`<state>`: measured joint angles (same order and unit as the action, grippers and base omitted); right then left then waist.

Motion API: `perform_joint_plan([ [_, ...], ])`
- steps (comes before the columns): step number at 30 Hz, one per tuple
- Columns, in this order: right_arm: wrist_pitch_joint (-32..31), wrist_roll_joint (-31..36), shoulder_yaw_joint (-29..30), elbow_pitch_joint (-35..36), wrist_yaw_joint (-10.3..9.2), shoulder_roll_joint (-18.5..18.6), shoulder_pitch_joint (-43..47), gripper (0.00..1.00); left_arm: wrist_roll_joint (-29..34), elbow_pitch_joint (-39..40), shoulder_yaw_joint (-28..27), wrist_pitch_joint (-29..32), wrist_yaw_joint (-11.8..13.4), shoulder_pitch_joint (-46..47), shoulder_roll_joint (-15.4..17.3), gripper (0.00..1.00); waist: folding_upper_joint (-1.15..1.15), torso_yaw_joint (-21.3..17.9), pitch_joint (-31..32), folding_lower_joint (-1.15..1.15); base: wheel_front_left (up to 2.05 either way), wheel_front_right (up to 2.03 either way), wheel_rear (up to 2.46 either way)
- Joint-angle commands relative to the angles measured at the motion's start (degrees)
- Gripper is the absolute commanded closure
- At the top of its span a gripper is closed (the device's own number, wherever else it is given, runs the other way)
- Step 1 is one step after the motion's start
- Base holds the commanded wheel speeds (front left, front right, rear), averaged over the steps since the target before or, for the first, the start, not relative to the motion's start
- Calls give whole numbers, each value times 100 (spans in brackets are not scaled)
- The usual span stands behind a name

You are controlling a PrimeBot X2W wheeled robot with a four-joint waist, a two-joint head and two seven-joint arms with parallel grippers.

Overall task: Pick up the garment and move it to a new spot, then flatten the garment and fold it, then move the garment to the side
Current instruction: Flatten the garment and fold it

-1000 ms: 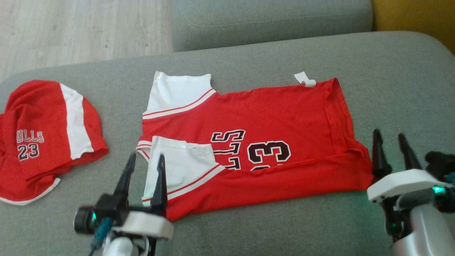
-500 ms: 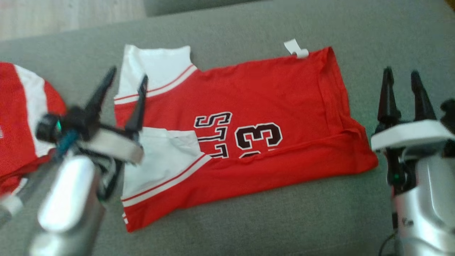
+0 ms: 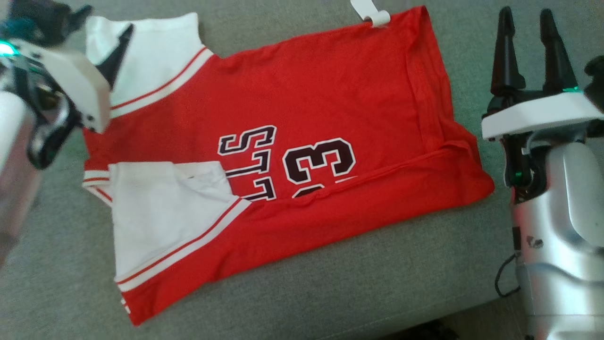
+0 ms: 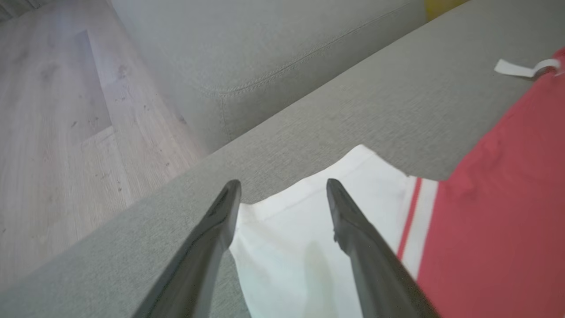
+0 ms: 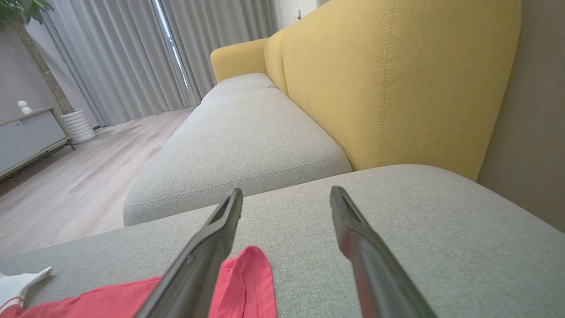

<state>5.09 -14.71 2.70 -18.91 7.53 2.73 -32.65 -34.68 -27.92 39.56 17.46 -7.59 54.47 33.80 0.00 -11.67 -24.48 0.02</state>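
The red garment (image 3: pixel 306 94) is covering most of the middle of the grey cushion (image 3: pixel 330 283), leaving a bare strip running along its near edge. At the right, the right gripper (image 3: pixel 525 14), jaws apart, is standing just beside the hem (image 3: pixel 434 80) and taking up the gap there. Past it, bare cushion is stretching away to the far right, where a yellow backrest (image 5: pixel 388 79) is walling off that side. At the far left, the left gripper (image 4: pixel 282 187), fingers spread, is hanging over the white sleeve (image 4: pixel 300 229). Beyond the cushion's left edge, wooden floor (image 4: pixel 66 132) is lying open.
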Motion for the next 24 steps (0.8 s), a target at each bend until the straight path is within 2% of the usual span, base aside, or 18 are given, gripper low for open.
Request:
perform_joint_plan([
  [1,79,-51,-175,171,-4,15,-154,0,-136,-23,-32,120,11,370,372,0,0,-130,-188,-2,0,0,0],
  [9,182,-167,-357,140,-4,15,-285,0,-391,-871,402,201,11,890,605,0,0,-239,-377,-2,0,0,0],
  [15,213,-211,-400,174,-4,15,-286,0,-510,-1480,596,263,10,1139,571,0,0,-308,-465,-2,0,0,0],
  [19,213,-221,-396,200,-4,15,-262,0,-1004,-1550,717,456,10,1170,484,0,0,-333,-500,-2,0,0,0],
  [24,205,-203,-341,190,-4,15,-235,0,-1546,-1219,1061,630,10,1151,535,0,0,-319,-508,-2,0,0,0],
])
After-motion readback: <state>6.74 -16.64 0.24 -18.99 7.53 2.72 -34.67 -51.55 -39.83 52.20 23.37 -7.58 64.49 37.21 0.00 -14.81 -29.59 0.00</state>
